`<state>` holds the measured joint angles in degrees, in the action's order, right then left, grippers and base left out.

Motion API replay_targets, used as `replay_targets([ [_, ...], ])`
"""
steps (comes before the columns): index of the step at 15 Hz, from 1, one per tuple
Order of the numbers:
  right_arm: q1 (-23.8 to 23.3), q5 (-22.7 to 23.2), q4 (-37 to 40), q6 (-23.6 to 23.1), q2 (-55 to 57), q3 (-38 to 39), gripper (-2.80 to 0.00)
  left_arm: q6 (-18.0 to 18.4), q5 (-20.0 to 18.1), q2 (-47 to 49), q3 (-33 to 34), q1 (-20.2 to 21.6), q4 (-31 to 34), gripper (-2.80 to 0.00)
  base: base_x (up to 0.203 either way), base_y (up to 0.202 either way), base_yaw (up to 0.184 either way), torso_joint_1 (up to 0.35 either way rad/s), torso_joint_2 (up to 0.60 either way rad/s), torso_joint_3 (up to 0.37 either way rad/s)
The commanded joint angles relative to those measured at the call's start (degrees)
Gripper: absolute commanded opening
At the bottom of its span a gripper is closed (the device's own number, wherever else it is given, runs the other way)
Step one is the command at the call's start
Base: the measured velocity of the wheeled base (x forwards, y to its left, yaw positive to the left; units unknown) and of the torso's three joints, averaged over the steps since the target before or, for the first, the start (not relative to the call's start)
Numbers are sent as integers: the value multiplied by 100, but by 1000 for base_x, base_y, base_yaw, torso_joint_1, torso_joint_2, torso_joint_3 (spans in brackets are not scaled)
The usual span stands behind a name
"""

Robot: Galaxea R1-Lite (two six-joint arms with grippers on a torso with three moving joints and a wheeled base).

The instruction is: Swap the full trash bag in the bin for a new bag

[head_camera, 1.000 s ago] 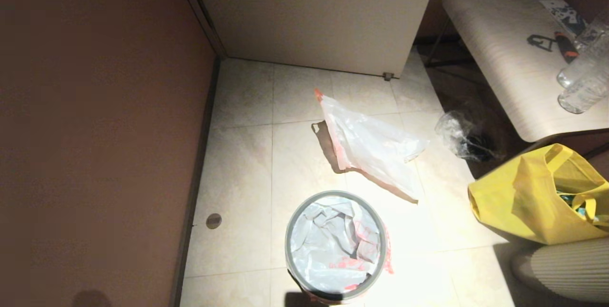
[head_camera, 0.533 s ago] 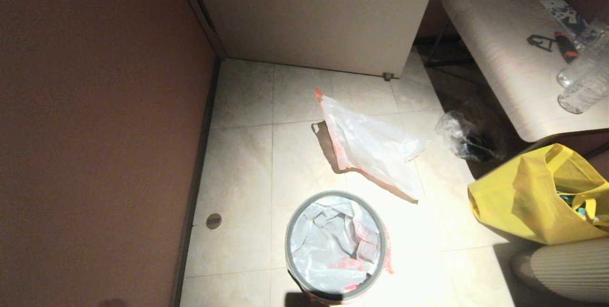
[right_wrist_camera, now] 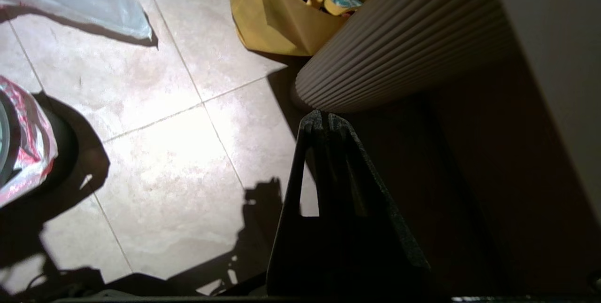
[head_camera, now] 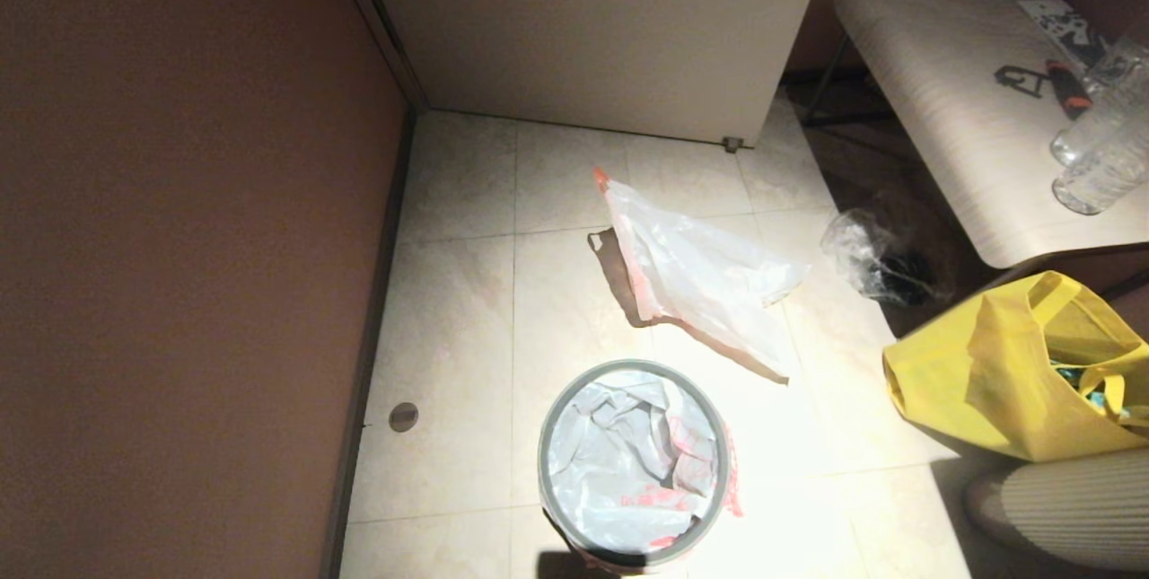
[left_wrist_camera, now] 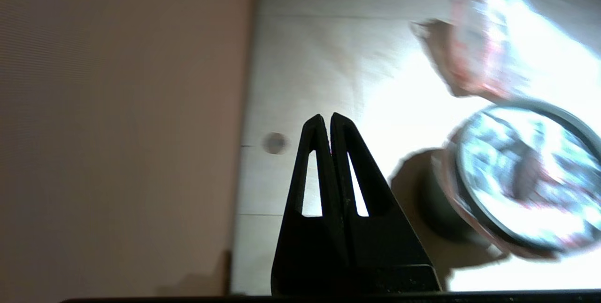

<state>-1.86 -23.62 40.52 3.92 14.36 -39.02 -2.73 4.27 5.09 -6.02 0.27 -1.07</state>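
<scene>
Nothing has shifted: new bag lines bin; both end effectors pinched empty.

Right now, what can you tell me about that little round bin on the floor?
The bin is small and round, with dark walls and a thin grey hoop as its rim. It stands upright on the pale floor tiles. A milky white bag with red print lines it, crumpled inside and folded out over the rim on one side. Nothing else touches it; both grippers are away from it.
</scene>
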Motion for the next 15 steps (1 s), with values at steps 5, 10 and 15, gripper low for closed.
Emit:
replay_targets([
  [5,121,354,-31,-302,-1113,797,-280,475,-611,-518,462,-53,178,-280,0,0,0,0,0,0],
  [10,156,871,-1999,-496,-1442,2051,-280,923,-524,-509,444,-18,546,-280,0,0,0,0,0,0],
  [15,157,1338,-3579,-490,-1445,3427,-280,284,-405,-509,461,-26,469,-280,0,0,0,0,0,0],
])
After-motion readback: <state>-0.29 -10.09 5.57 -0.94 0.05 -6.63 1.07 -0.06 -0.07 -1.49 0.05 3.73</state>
